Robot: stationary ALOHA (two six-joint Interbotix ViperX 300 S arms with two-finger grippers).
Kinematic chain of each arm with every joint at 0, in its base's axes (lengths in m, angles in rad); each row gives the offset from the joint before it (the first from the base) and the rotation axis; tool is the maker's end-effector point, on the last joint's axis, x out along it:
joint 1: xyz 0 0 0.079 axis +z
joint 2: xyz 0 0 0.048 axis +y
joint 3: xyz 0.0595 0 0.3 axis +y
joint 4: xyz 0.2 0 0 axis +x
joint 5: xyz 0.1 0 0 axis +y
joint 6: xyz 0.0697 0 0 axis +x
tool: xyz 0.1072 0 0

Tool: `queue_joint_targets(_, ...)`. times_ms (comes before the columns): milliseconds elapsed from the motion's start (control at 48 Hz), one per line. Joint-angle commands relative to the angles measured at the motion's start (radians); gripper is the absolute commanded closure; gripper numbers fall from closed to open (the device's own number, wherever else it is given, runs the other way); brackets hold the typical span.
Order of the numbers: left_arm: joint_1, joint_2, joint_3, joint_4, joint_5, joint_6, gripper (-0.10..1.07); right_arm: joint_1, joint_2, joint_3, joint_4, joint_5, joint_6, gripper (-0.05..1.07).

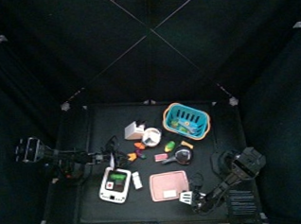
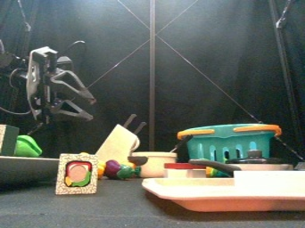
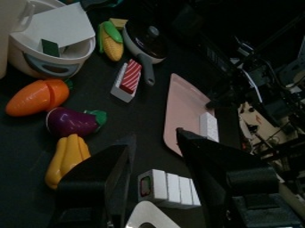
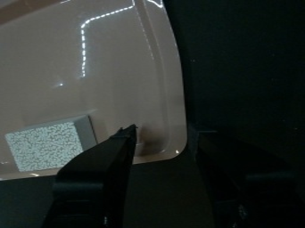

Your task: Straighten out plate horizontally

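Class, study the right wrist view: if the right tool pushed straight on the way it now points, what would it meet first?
Most likely the pink plate: the right tool stands open over its rim, beside a speckled block. Depth is unclear.

My two arms are mostly black, built of blocky jointed segments with thin dark cables looping off them. The left claw (image 2: 74,96) has two slim, curved black prongs sticking out sideways from a boxy wrist housing with pale highlights. From its own camera, the left claw (image 3: 169,178) shows broad, matte black slabs. The right claw (image 4: 165,147) looks the same: smooth black, tapering to blunt tips.
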State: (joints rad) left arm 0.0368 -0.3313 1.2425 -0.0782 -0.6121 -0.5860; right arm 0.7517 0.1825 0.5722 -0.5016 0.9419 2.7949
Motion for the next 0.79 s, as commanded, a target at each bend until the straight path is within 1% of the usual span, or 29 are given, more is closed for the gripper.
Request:
queue_joint_targets(0, 0.0, -0.002, -0.012, -0.002, -0.003, 0.003, 0.17, -0.009, -0.038, 0.0, -0.029, 0.026, -0.002, 0.16)
queue_joint_targets(208, 0.0, -0.002, -0.012, -0.002, -0.002, 0.005, 0.17, -0.011, -0.083, 0.009, -0.078, 0.081, -0.025, 0.16)
queue_joint_targets(500, 0.0, -0.003, -0.012, -0.002, -0.002, 0.005, 0.17, -0.012, -0.1, 0.015, -0.074, 0.092, -0.057, 0.16)
queue_joint_targets(604, 0.0, -0.002, -0.011, 0.0, -0.002, 0.005, 0.17, -0.008, -0.107, 0.021, -0.084, 0.1, -0.058, 0.16)
queue_joint_targets(771, 0.0, -0.002, -0.008, 0.015, -0.002, 0.009, 0.17, 0.002, -0.133, 0.06, -0.127, 0.11, -0.06, 0.16)
